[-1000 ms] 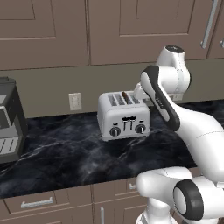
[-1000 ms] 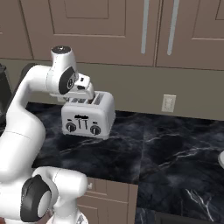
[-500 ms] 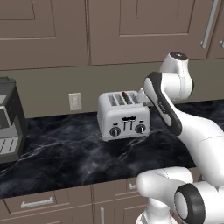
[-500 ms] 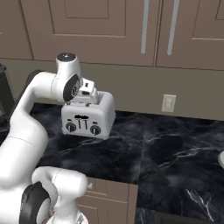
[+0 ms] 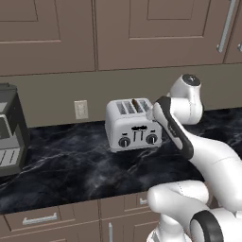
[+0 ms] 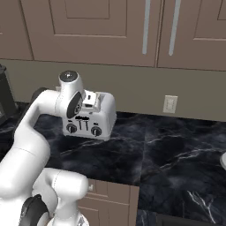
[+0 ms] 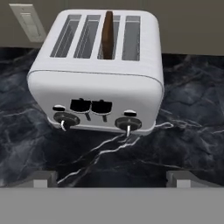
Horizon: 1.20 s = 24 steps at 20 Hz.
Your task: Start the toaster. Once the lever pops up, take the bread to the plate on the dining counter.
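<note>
Toaster [image 7: 98,74] sat on black marble worktop [image 5: 71,165], near back wall, w/ front face toward the robot. Two round black knobs low on front, small black sliders btwn them. Bread [image 7: 107,28] stood upright in third slot from left in hand view, dark brown top edge poking above slot. In left base view bread [image 5: 136,102] showed as thin brown sliver on top of toaster [image 5: 132,124].

Gripper [image 7: 112,179] hung above & in front of toaster, looking down at it. Fingertips [image 7: 43,179] at far left & far right of hand view bottom, spread wide apart, nothing btwn them. Released; no contact w/ toaster, bread or worktop that I could see. Marble visible in the gap.

Right base view: hand [image 6: 92,99] close over toaster's [image 6: 99,119] top front edge; touching or just clear, can't tell from that angle.

Wall outlet [image 5: 81,109] on backsplash left of toaster. Dark grey boxy appliance [image 5: 10,130] at far left of worktop, well apart from toaster.
</note>
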Motion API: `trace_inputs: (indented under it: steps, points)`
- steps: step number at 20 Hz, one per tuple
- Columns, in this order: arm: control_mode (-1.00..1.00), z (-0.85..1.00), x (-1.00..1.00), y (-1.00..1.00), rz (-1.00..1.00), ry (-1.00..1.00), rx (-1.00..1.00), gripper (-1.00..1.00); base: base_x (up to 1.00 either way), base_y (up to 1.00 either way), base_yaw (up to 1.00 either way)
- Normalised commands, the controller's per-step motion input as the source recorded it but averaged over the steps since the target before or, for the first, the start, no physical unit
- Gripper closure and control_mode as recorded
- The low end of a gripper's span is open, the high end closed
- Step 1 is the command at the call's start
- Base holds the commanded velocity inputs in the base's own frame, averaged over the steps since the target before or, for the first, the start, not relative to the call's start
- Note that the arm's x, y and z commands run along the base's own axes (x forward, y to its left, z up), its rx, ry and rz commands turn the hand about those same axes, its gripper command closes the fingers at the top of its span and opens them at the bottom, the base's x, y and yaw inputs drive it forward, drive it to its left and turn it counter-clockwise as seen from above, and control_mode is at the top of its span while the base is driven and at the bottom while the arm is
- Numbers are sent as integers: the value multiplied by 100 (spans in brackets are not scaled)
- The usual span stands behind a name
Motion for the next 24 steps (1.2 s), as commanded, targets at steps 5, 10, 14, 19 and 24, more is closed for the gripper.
trace_inputs:
  steps: [5, 10, 14, 19, 24]
  points:
    - [-100, -37, 18, 0, -2, -13, 0, -100, 0, 0, 0]
    - [-100, -17, 14, 0, -4, -6, 0, -100, 0, 0, 0]
    - [-100, 0, 11, 0, -2, -1, 0, -100, 0, 0, 0]
    - [-100, 0, 2, 0, -1, 0, 0, -100, 0, 0, 0]
    - [-100, -1, 8, 0, 0, 0, 0, -100, 0, 0, 0]
